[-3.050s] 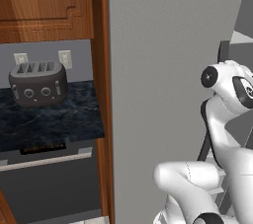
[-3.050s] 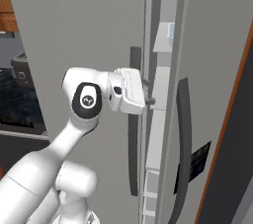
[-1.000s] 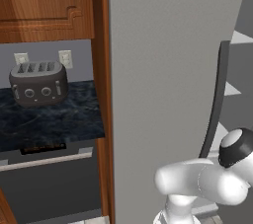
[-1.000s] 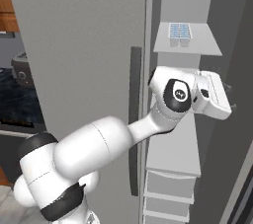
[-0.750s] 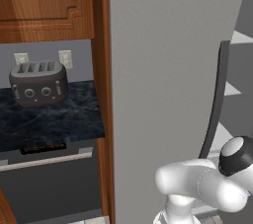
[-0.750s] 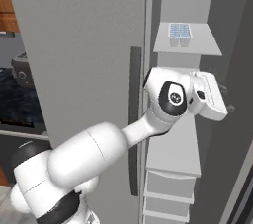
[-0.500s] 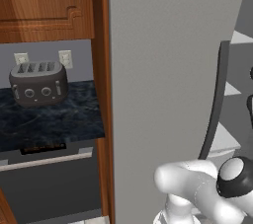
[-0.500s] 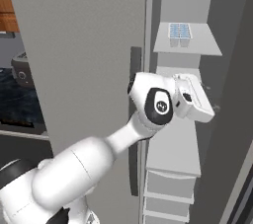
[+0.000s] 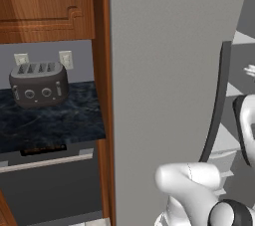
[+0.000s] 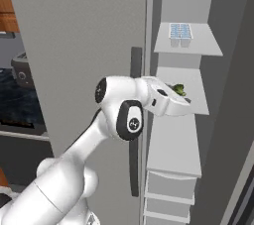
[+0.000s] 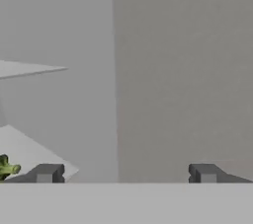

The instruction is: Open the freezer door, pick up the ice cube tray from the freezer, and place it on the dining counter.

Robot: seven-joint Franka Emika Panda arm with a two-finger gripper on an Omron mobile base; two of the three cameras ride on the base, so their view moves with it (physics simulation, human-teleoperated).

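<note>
While the freezer (image 10: 74, 30) stands with its right-hand compartment open, the tray (image 10: 180, 31) lies on the top white shelf (image 10: 191, 46), up and a little to the right of the tool (image 11: 126, 174), which reaches in at the level of the shelf below. From the right base view the tray sits flat, cells facing up, with its long axis running front to back into the compartment and one short end toward the shelf's front edge. At the hand, the tool's two dark tips are spread wide and hold nothing; beyond them are the grey inner walls of the compartment. A small green item (image 10: 178, 89) rests on the middle shelf, just beside the hand and near one fingertip (image 11: 45, 173). On the closed door a long dark handle (image 9: 216, 103) runs vertically. Off to the left, a toaster (image 9: 38, 84) sits on the dark marbled tabletop (image 9: 55, 125) under a reddish wooden cabinet (image 9: 45, 3).
</note>
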